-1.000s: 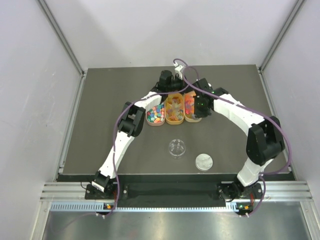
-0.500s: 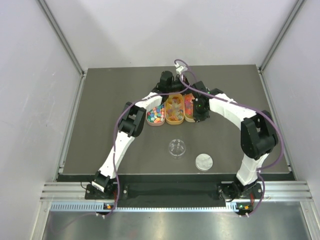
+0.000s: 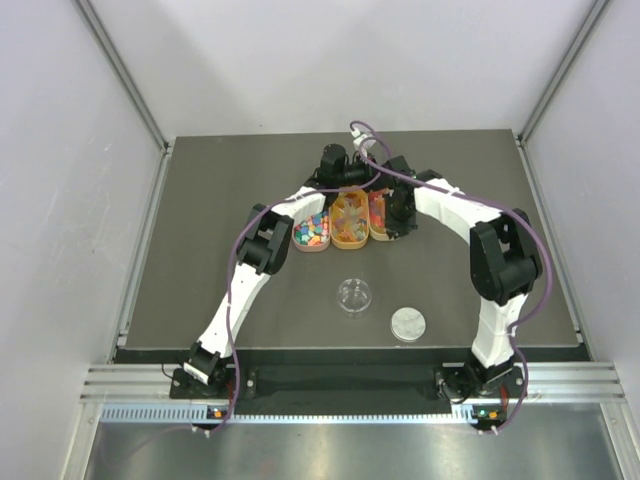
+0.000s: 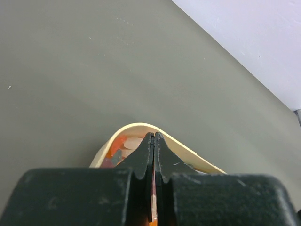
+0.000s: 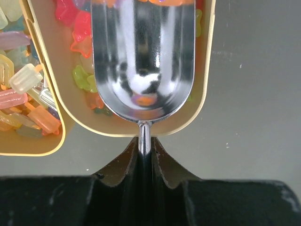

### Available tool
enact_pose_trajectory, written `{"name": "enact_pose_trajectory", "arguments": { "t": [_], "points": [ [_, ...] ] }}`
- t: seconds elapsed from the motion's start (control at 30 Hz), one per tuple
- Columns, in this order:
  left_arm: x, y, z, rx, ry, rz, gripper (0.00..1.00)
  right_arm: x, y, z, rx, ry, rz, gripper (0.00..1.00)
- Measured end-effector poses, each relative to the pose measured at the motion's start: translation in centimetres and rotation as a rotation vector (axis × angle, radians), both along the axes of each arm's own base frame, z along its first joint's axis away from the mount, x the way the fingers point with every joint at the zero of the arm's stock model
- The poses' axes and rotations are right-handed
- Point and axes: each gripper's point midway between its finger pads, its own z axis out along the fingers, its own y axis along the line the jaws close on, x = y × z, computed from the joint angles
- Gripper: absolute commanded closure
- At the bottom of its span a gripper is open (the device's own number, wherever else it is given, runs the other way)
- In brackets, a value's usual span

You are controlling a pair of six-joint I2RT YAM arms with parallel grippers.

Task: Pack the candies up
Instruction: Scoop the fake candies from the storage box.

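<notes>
Three trays (image 3: 349,246) of candies (image 3: 312,229) are set side by side; the left arm (image 3: 235,290) and right arm (image 3: 462,212) are stretched to them. Nearer, a jar (image 3: 354,295) and lid (image 3: 407,321) are laid apart.

Even, diffuse light from above fills the overhead view: the pale walls (image 3: 330,60) are bright and close to washed out, while the dark table (image 3: 200,230) stays matt, with only faint, soft shadows beneath the white arms (image 3: 235,290). The round lid (image 3: 407,321) gives a slight sheen. In the right wrist view the metal scoop (image 5: 141,56) carries long streaks of glare and mirrors an orange smear, the candies (image 5: 26,80) look crisp and vivid, and the black fingers (image 5: 113,174) sink into shadow. In the left wrist view the fingers are near-black and soft, the table is evenly lit, and the wall corner is overexposed
</notes>
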Motion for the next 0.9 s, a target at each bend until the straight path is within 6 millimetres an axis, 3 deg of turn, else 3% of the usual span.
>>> {"name": "enact_pose_trajectory", "arguments": {
  "t": [0.27, 0.33, 0.43, 0.47, 0.57, 0.7, 0.9],
  "points": [
    [-0.5, 0.2, 0.0, 0.0, 0.006, -0.008, 1.0, 0.4, 0.0, -0.1, 0.017, -0.008, 0.041, 1.0],
    [-0.6, 0.3, 0.1, 0.0, 0.008, -0.01, 0.8, 0.5, 0.0, -0.2, 0.028, -0.022, 0.056, 1.0],
    [-0.7, 0.3, 0.3, -0.004, 0.019, -0.014, 0.69, 0.3, -0.1, -0.7, 0.044, -0.056, 0.08, 1.0],
    [-0.8, 0.3, 0.4, -0.004, 0.024, -0.015, 0.61, 0.3, -0.2, -0.8, 0.046, -0.066, 0.086, 1.0],
    [-1.1, 0.3, 0.3, 0.002, 0.046, -0.016, 0.53, 0.3, -0.2, -1.0, 0.052, -0.095, 0.097, 1.0],
    [-1.6, 0.4, 0.3, 0.01, 0.07, -0.014, 0.51, 0.5, -0.3, -0.9, 0.056, -0.135, 0.112, 1.0],
    [0.0, 1.6, 1.4, 0.051, 0.034, 0.072, 0.46, 1.0, -0.4, -0.6, 0.055, -0.193, 0.129, 1.0]
  ]
}}
